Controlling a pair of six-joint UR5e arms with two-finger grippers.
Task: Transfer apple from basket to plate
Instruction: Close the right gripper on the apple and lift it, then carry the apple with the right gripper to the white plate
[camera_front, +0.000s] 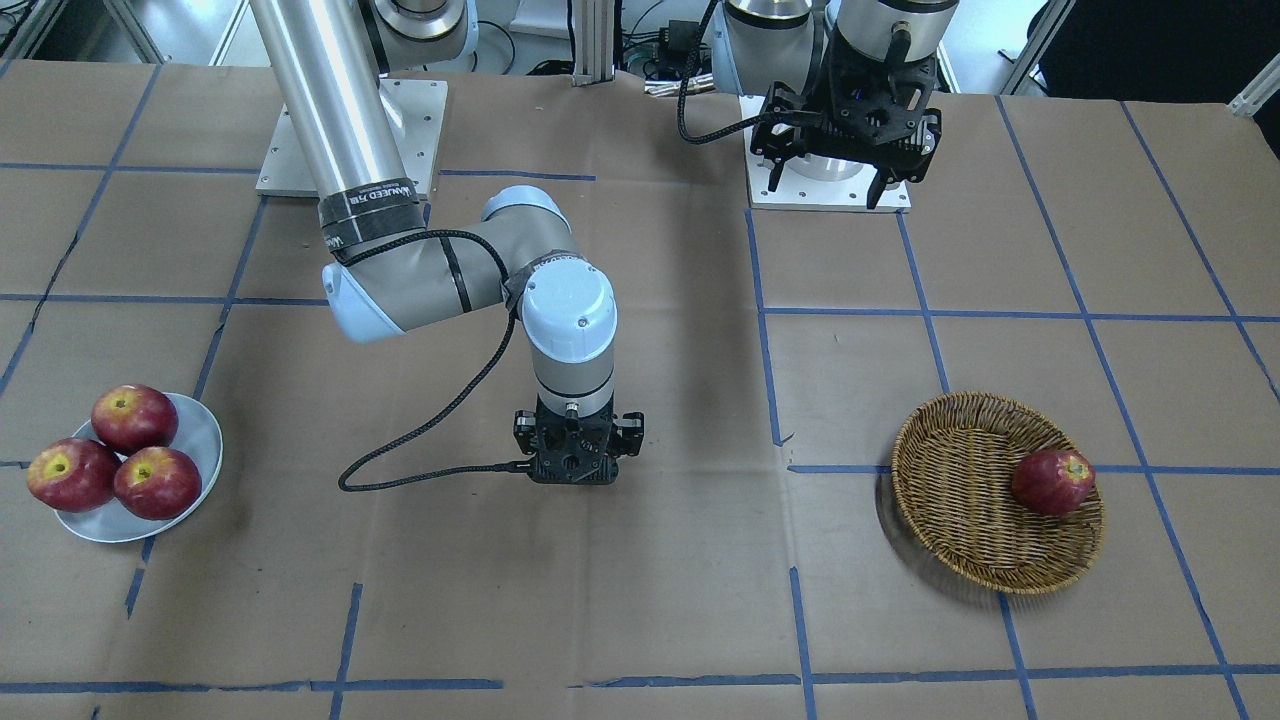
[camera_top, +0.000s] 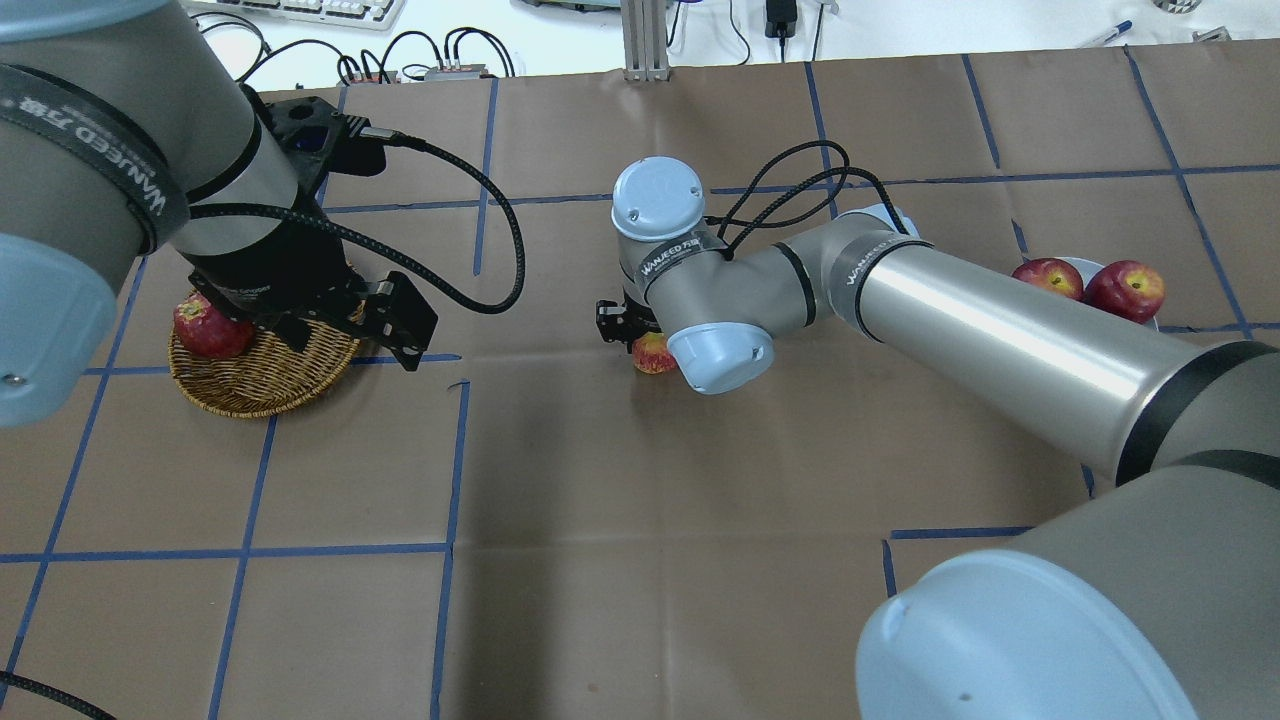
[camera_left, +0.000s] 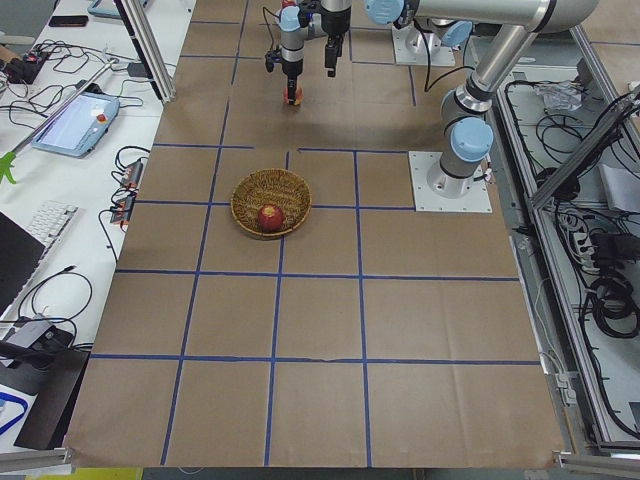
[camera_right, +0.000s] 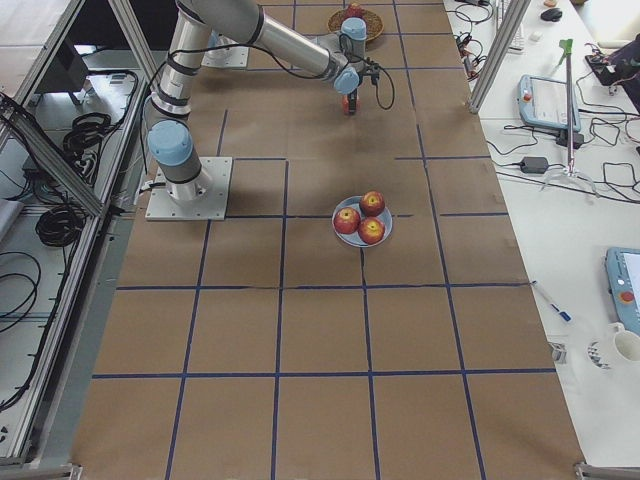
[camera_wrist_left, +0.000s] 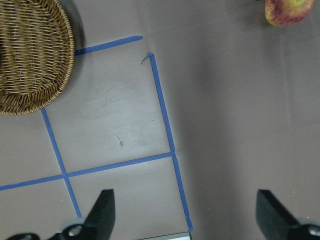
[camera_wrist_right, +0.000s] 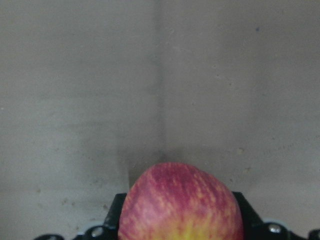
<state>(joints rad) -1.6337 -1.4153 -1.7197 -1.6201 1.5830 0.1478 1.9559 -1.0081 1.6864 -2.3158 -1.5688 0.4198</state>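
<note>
Apple (camera_top: 652, 352) being gripped mid-frame by right jaws, right arm (camera_top: 1000, 340) stretching in from lower right, wrist pointing straight down at desk (camera_top: 600, 520), left jaws gaping wide near basket (camera_top: 260, 385) at left

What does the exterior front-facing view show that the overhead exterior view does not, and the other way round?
Only the front-facing view: the small round white plate nearly whole, with three red apples on it; overhead, just two apples and a sliver of plate show.
Only the overhead view: the pinkish-red, yellow-streaked apple at the right hand, hidden from the front.
Both: the round woven wicker basket holding one dark red apple, on the brown paper-covered table.
</note>
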